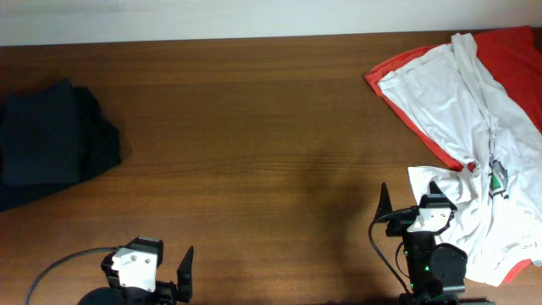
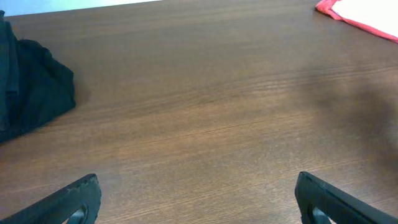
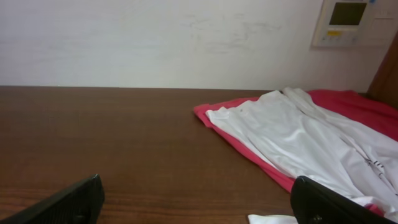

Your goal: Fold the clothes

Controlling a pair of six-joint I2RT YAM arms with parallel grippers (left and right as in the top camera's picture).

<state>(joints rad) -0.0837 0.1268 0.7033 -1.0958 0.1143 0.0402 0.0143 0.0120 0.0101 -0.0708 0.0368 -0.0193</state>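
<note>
Black shirt [image 1: 47,140]: bunched at your worktop's [image 1: 254,127] left edge.
Left claw [image 2: 199,205]: you have its fingers wide apart, front left.
Right claw [image 3: 199,208]: fingers wide apart, by the white shirt [image 1: 449,97].
Red shirt [image 1: 512,42]: far right, under the white one.

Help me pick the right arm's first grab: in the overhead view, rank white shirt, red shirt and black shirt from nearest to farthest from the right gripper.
1. White shirt, right side, its hem beside the right gripper.
2. Red shirt, right side, showing from under the white one.
3. Black shirt, far left edge.
</note>
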